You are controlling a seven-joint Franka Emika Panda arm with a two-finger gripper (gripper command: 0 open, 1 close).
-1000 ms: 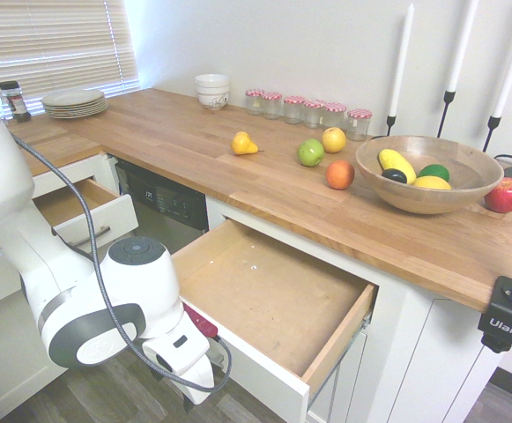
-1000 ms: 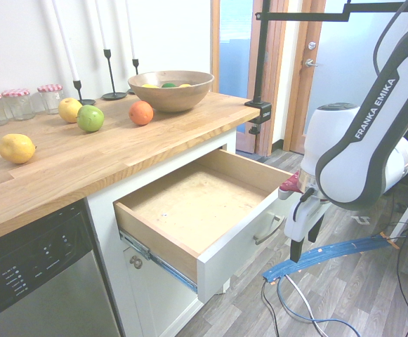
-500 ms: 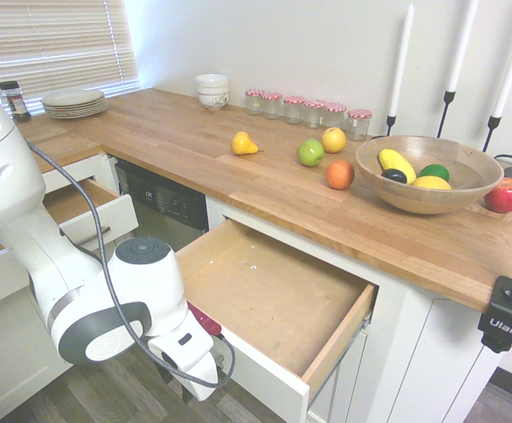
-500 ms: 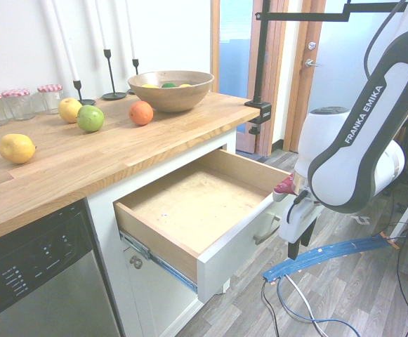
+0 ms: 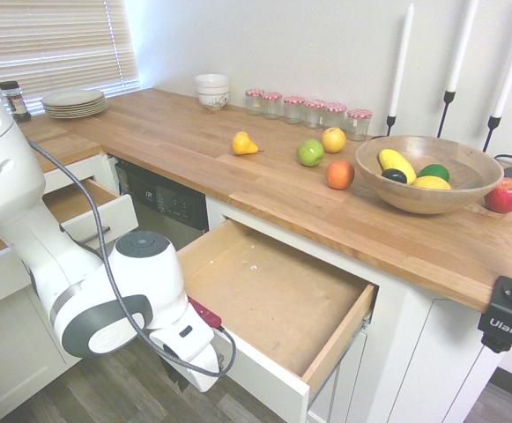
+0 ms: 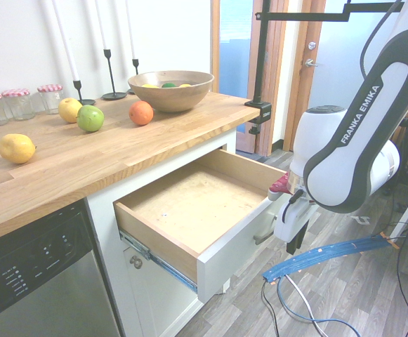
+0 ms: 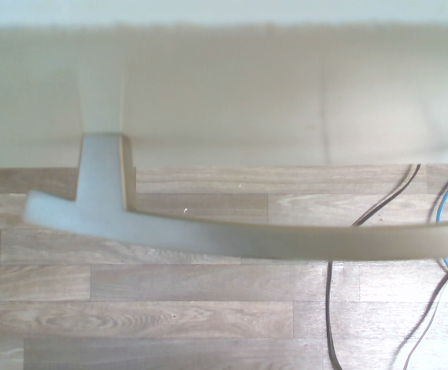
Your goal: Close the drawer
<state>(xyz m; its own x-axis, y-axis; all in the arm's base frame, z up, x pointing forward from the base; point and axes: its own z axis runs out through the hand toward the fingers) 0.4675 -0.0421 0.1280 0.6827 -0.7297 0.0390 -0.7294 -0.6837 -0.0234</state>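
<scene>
Gripper [image 6: 293,242], at right of centre in the second exterior view, hangs just outside the drawer [image 6: 189,203]'s white front; its fingers are partly open. Pulled wide open, the drawer sits mid-frame under a wooden countertop [image 5: 194,141] with fruit, above grey plank flooring [image 7: 170,324].

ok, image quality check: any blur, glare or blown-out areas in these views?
Wrist view: the drawer's bar handle is close, soft and bowed by the lens; the floor behind is sharper. First exterior view: window blinds show clear slats. Second exterior view: sharp, with a bright doorway; the drawer is evenly lit.
</scene>
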